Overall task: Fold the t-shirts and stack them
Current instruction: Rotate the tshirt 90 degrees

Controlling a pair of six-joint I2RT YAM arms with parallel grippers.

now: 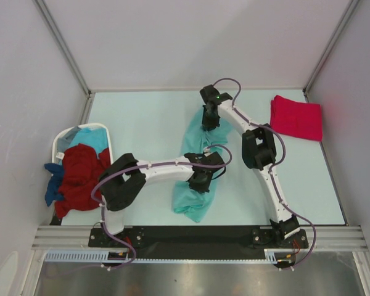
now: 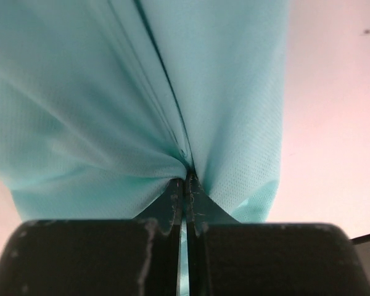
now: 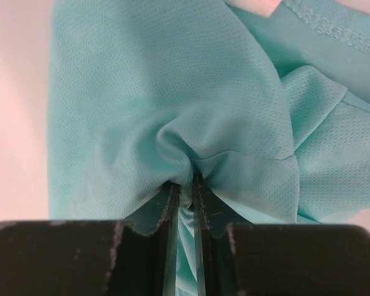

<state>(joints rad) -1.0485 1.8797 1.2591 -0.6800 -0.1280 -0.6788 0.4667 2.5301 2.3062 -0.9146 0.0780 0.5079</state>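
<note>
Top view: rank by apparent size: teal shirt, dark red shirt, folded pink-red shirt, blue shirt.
1. teal shirt, partly covered
2. dark red shirt
3. folded pink-red shirt, close behind
4. blue shirt, mostly hidden

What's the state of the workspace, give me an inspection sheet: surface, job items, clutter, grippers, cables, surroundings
Surface: pale table, no spills seen.
Job's things: teal shirt stretched into a long strip mid-table; pinkish-red shirt folded at the far right corner; dark red shirt, blue shirt and light blue shirt heaped in and over the white basket on the left.
Clutter: nothing seen.
Grippers: left gripper shut on the teal shirt nearer the arm bases; right gripper shut on its far end.
Cables: purple cables loop along both arms, none seen snagged.
Surroundings: white walls on three sides; metal rail at the near edge.
</note>
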